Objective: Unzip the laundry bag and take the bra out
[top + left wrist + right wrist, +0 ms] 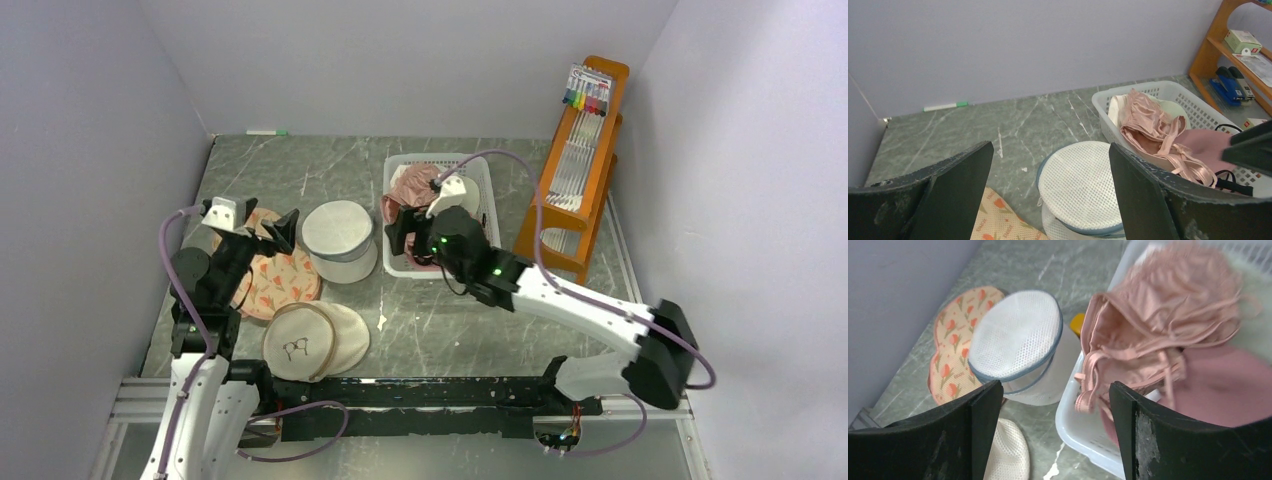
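The white mesh drum-shaped laundry bag (338,238) may skid if I tug it unpinned; left hand (1050,147) and right hand (1055,385) gape empty.

Marble table (450,320): laundry bag (338,235), basket (470,160), floral pad (280,282), pouch (300,345).

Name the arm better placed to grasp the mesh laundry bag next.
Left, probably. The left gripper is open right beside the laundry bag, which is framed between its fingers in its wrist view; the right gripper is at the basket.
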Available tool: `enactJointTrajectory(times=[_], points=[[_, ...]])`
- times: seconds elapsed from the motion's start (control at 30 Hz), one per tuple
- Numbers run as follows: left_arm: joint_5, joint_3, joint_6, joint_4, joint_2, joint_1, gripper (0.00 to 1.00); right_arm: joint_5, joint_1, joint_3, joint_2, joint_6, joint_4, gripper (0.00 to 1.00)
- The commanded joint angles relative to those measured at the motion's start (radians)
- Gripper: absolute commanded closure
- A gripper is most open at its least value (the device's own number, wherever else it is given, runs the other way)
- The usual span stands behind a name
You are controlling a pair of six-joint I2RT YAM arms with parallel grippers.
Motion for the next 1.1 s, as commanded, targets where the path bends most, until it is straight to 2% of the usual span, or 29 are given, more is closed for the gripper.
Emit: enactJointTrajectory(times=[0.0,0.07,0.17,0.4,0.5,0.67,0.8,1.07], points=[[0.0,0.131,-0.062,-0.071,0.063,0.007,0.03,0.013,0.002,0.01,-0.204,-0.281,-0.107,0.2],[-0.023,0.226,-0.108,-0.114,0.106,0.008,0.03,0.019,0.002,0.016,-0.293,-0.339,-0.164,0.13],[-0.045,0.345,-0.15,-0.17,0.179,0.007,0.02,0.038,0.003,0.095,-0.389,-0.407,-0.263,0.09],[-0.048,0.529,-0.197,-0.246,0.272,0.008,0.01,0.146,0.002,0.248,-0.531,-0.522,-0.395,0.05],[-0.037,0.545,-0.204,-0.227,0.276,0.008,0.01,0.185,0.002,0.297,-0.567,-0.545,-0.4,0.0],[0.036,0.488,-0.228,-0.257,0.283,0.007,0.01,0.179,0.002,0.349,-0.592,-0.567,-0.423,0.0],[0.073,0.505,-0.232,-0.322,0.304,0.008,0.02,0.176,0.002,0.337,-0.642,-0.59,-0.4,0.0],[0.035,0.523,-0.238,-0.281,0.24,0.007,0.01,0.229,0.003,0.32,-0.692,-0.617,-0.344,0.0]])
